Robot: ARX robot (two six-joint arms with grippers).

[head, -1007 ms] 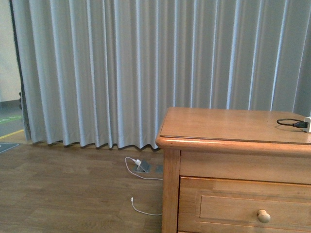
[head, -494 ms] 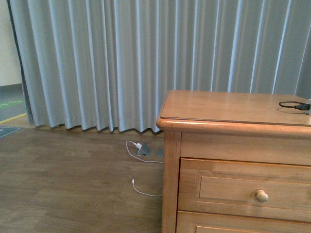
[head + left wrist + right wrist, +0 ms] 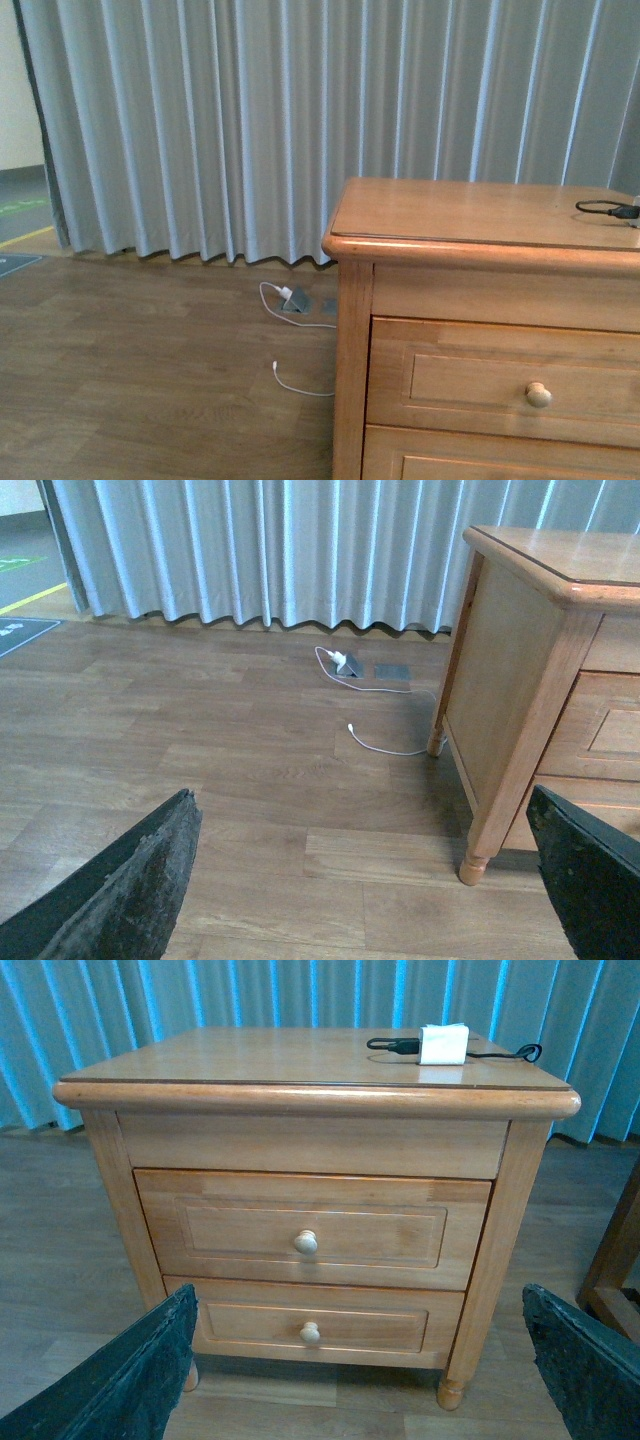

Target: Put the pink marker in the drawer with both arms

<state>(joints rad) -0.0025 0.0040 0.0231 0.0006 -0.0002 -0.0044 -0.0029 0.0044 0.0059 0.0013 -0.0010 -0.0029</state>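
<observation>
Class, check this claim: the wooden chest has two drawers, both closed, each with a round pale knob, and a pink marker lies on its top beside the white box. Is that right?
Not quite. No pink marker shows on the chest top. In the right wrist view, only a black cable lies beside the white box. The rest holds: the top drawer and the lower drawer are closed, each with a round pale knob.

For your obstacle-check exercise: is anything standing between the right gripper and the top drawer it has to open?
Nothing visible does. In the right wrist view the right gripper, jaws wide apart, faces the drawer, which is shut, and the space in front of its knob holds nothing. The pink marker appears in no view.
</observation>
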